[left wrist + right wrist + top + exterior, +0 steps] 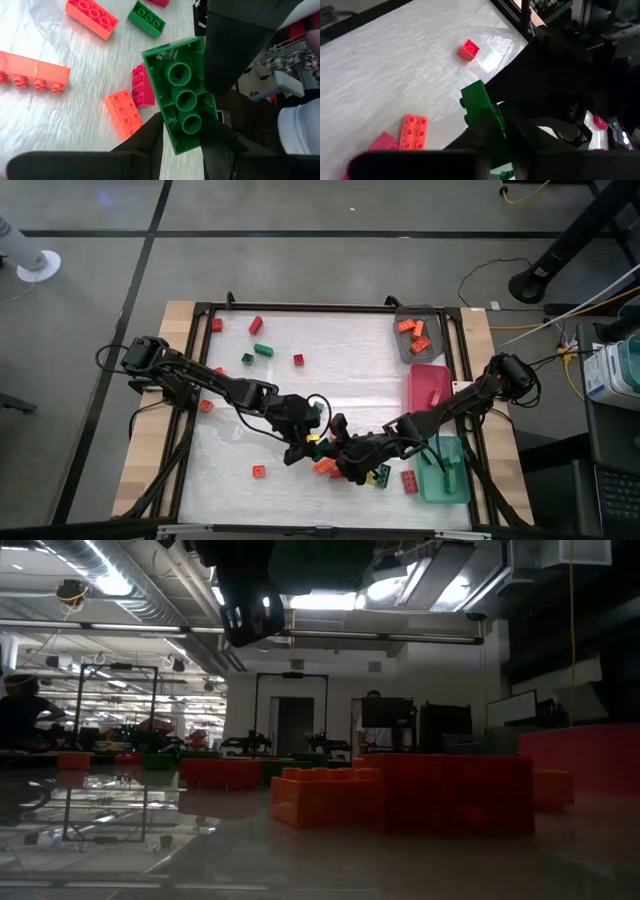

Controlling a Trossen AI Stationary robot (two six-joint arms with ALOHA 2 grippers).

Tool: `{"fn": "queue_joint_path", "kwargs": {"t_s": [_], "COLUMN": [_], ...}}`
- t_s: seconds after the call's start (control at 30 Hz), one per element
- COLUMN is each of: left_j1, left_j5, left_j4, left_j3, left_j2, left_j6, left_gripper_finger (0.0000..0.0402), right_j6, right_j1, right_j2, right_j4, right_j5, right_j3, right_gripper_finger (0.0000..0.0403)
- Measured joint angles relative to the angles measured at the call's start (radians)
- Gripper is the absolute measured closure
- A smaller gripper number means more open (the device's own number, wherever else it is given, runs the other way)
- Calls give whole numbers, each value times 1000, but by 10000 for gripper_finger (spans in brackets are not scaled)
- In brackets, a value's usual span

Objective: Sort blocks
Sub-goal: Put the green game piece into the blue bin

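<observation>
Reporting on the handover spot, which sits towards the table's middle from the teal rectangular plastic tray (456,492), near it.

- Left gripper (182,136): fingers narrowed onto the dark green studded plastic brick (182,95). We see its hollow underside with three tubes, and the brick is off the table.
- Right gripper (492,131): fingers nearly closed. From its wrist view the same green brick's end stands at its fingertips and looks pinched there, so both grippers are on one brick.
- The two arms meet just beside each other, with the left arm coming from the side far from the teal tray.
- A red plastic brick (409,481) lies just beside the teal tray, and an orange plastic brick (324,467) lies under the grippers.
- Beyond the teal tray in the same row are the pink tray (428,385) and then the grey tray (405,350), which holds orange bricks (415,330).
- More loose bricks (262,349) lie scattered well apart from the teal tray, towards the far corner.
</observation>
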Motion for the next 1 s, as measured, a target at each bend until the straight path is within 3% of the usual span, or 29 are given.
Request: {"fn": "queue_joint_path", "kwargs": {"t_s": [0.37, 0.53, 0.73, 1.0], "left_j1": [1, 1, 1, 1], "left_j5": [9, 46, 56, 57], "left_j4": [12, 10, 10, 8], "left_j3": [2, 2, 2, 2], "left_j2": [-2, -2, -2, -2], "left_j6": [-8, -13, -16, -15], "left_gripper_finger": [304, 304, 304, 304], "right_j6": [31, 25, -1, -5], "right_j1": [0, 0, 0, -2], "right_j2": [0, 0, 0, 0], "right_j4": [-10, -35, -31, -24], "right_j5": [-3, 7, 0, -50], "right_j3": [-2, -2, -2, -2], "right_gripper_finger": [215, 178, 179, 239]}}
